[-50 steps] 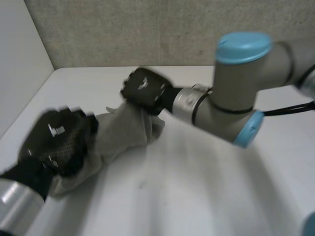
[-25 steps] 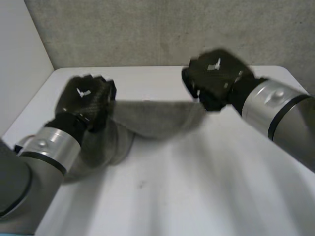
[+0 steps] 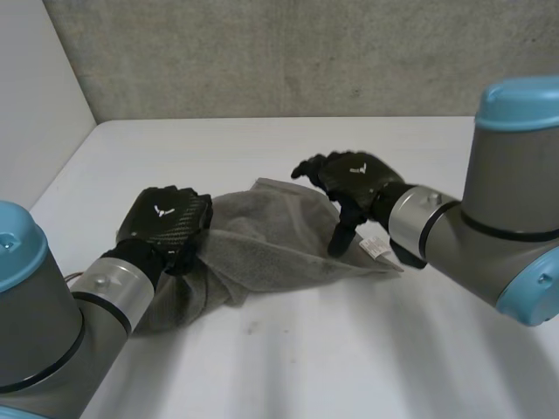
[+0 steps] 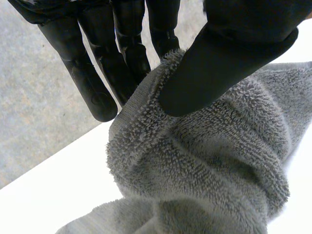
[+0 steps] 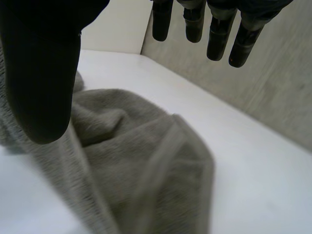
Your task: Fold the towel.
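A grey towel (image 3: 279, 231) lies rumpled on the white table (image 3: 349, 349), partly spread between my two hands. My left hand (image 3: 166, 223) is at its left end. In the left wrist view that hand (image 4: 122, 53) pinches a bunched edge of the towel (image 4: 204, 165) between thumb and fingers. My right hand (image 3: 354, 175) hovers over the towel's right end, near its white label (image 3: 374, 249), with its thumb pointing down. In the right wrist view the hand (image 5: 41, 63) has straight fingers and its thumb apart, with nothing between them, just above the towel (image 5: 141, 161).
A grey wall (image 3: 288, 52) closes the table's far side and a white panel (image 3: 35, 105) its left side. Bare table stretches in front of the towel and to its right.
Both hands came down from holding the towel stretched in the air. The towel now rests on the table. My right hand has let go and opened; my left keeps its grip.
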Robot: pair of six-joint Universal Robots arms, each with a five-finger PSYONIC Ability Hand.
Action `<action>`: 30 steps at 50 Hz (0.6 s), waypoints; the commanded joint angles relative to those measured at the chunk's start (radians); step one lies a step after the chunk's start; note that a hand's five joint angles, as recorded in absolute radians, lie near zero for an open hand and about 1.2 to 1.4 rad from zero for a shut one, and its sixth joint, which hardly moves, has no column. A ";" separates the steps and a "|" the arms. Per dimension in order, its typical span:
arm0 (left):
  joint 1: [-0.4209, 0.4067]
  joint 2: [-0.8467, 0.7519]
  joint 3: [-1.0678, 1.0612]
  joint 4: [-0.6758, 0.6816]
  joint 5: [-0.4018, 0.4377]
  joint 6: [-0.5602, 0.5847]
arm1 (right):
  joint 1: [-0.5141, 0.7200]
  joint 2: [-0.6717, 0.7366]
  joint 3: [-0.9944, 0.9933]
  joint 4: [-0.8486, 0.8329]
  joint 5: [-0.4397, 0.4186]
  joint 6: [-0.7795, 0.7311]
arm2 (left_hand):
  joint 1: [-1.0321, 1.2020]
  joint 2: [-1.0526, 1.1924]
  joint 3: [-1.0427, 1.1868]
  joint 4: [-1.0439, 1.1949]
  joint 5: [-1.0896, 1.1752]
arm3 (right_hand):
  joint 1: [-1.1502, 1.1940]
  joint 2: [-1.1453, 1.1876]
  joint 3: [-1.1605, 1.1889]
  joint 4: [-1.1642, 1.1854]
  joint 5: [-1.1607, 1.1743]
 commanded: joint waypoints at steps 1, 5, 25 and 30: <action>-0.008 0.006 0.009 0.002 0.000 0.000 | -0.009 0.054 0.072 -0.005 -0.014 0.058 | 0.250 0.184 0.181 0.179 0.202 | -0.009 0.005 0.007 0.001 -0.030; -0.005 0.003 0.010 0.002 0.000 -0.002 | -0.029 0.072 0.129 -0.076 -0.012 0.076 | 0.250 0.184 0.181 0.179 0.202 | -0.009 0.005 0.007 0.001 -0.030; 0.009 0.007 -0.003 0.002 0.001 -0.008 | -0.064 0.247 0.065 -0.209 0.000 0.118 | 0.250 0.184 0.181 0.179 0.202 | 1.212 1.227 1.229 1.222 1.192; 0.005 0.017 0.030 0.008 0.001 -0.008 | -0.116 0.030 0.088 -0.258 -0.009 0.103 | 0.250 0.184 0.181 0.179 0.202 | 1.212 1.227 1.229 1.222 1.192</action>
